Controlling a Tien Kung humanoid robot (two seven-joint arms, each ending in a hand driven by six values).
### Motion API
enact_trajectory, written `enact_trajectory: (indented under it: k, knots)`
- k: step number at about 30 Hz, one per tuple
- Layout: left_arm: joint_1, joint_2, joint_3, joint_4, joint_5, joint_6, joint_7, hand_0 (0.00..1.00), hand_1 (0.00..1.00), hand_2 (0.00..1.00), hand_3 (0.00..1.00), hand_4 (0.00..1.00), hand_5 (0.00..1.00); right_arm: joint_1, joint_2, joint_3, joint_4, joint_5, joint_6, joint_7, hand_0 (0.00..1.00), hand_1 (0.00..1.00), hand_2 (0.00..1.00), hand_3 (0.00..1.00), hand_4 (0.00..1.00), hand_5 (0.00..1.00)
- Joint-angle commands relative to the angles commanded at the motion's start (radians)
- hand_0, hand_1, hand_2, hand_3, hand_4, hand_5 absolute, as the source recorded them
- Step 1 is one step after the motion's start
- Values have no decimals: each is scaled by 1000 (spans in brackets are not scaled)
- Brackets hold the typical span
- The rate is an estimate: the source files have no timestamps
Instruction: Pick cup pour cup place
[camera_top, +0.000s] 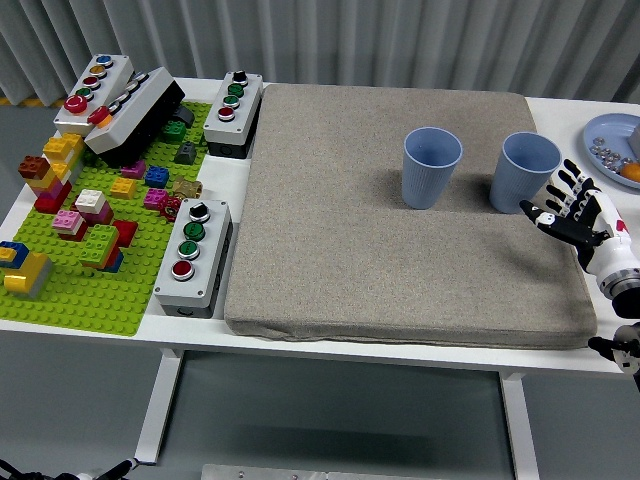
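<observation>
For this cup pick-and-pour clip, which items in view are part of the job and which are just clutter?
Part of the job:
- right blue cup, next to the hand
- left blue cup
- right hand, fingers spread, holding nothing
- grey mat the cups stand on

Just lying about:
- green brick baseplate with bricks
- button boxes
- blue plate at the right edge

High head view over table (590, 108)

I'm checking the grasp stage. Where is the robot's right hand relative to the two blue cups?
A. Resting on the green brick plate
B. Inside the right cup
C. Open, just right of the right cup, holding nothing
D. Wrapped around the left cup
C: the right hand is spread beside the right cup, grasping nothing; the left cup stands apart.
</observation>
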Motion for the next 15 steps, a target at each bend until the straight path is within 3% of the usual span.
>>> enact_trajectory:
  k: [15]
  knots:
    - [-8,1,4,0,-5,1,-1,849,864,884,779,596,998,49,7,-12,-68,25,5,10,934,900,974,962,834,252]
